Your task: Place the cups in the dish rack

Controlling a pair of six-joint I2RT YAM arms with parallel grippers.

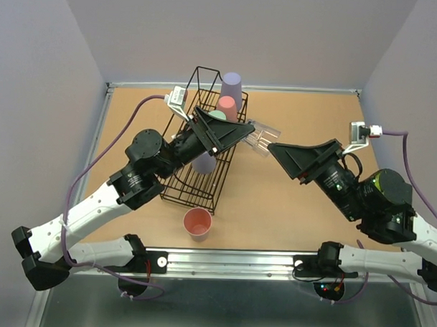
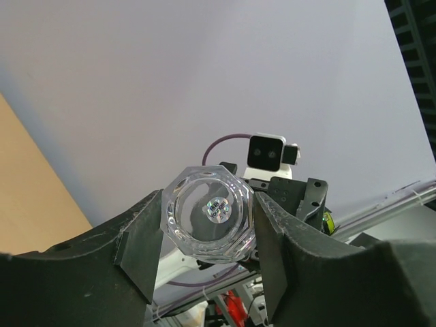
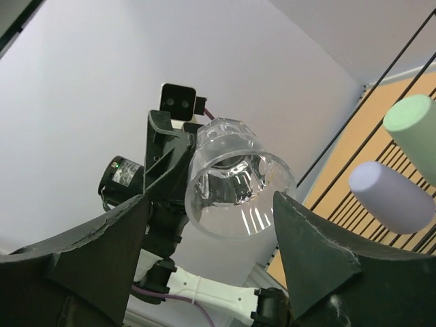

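Observation:
The clear cup (image 1: pixel 261 140) hangs in the air just right of the dish rack (image 1: pixel 176 194), lying sideways between both grippers. My left gripper (image 1: pixel 247 132) is shut on its faceted base (image 2: pixel 210 221), one finger on each side. My right gripper (image 1: pixel 274 147) is open around the cup's mouth (image 3: pixel 238 184), with its left finger well apart from the rim. In the rack stand a lavender cup (image 1: pixel 231 88), a pink cup (image 1: pixel 226 105) and a mint green cup (image 1: pixel 216 115). Another lavender cup (image 1: pixel 203 163) shows under my left arm. The mint green cup (image 3: pixel 415 129) and a lavender cup (image 3: pixel 392 194) also show in the right wrist view.
A salmon-pink cup (image 1: pixel 198 223) stands mouth up on the table in front of the rack's near end. My left arm lies across the rack's middle. Grey walls close the table at the back and sides.

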